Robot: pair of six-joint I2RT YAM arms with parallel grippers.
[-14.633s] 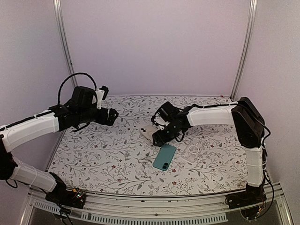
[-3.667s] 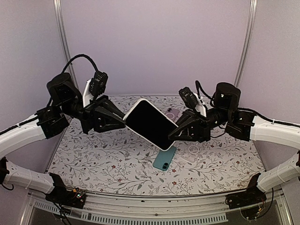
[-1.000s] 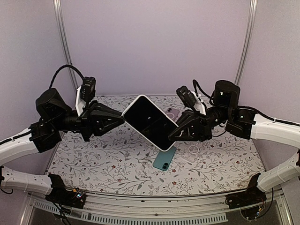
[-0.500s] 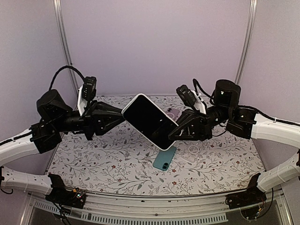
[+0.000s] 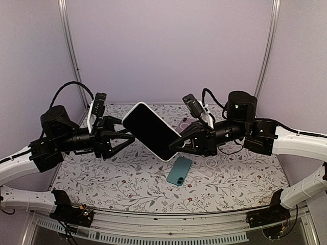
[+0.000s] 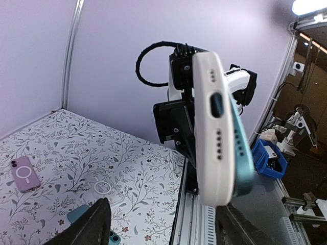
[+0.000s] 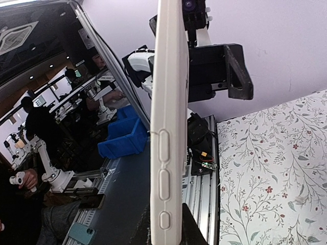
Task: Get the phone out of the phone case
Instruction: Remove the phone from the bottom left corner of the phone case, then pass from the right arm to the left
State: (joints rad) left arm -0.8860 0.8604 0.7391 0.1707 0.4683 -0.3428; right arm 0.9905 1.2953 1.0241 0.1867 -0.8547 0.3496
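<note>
The phone [image 5: 150, 131], dark screen up, sits in a white phone case [image 5: 134, 107] and hangs tilted in the air over the table. My right gripper [image 5: 176, 144] is shut on its lower right end. In the right wrist view the case's button side [image 7: 168, 127] rises from between my right gripper [image 7: 168, 229] jaws. My left gripper [image 5: 126, 140] stands open just below the upper left end, not touching it. In the left wrist view the case's port end [image 6: 214, 127] shows a teal edge [image 6: 244, 163] on its right side, above my open left gripper [image 6: 166, 229].
A teal phone [image 5: 179, 171] lies on the flowered table [image 5: 102, 173] under the held one. A purple case [image 5: 185, 124] lies further back, also seen as the purple case [image 6: 24, 176] in the left wrist view. A clear case with a ring [image 5: 210, 163] lies to the right.
My left gripper has opened and let go of the phone's upper left end. The right arm has carried the phone a little to the left, still gripped.
</note>
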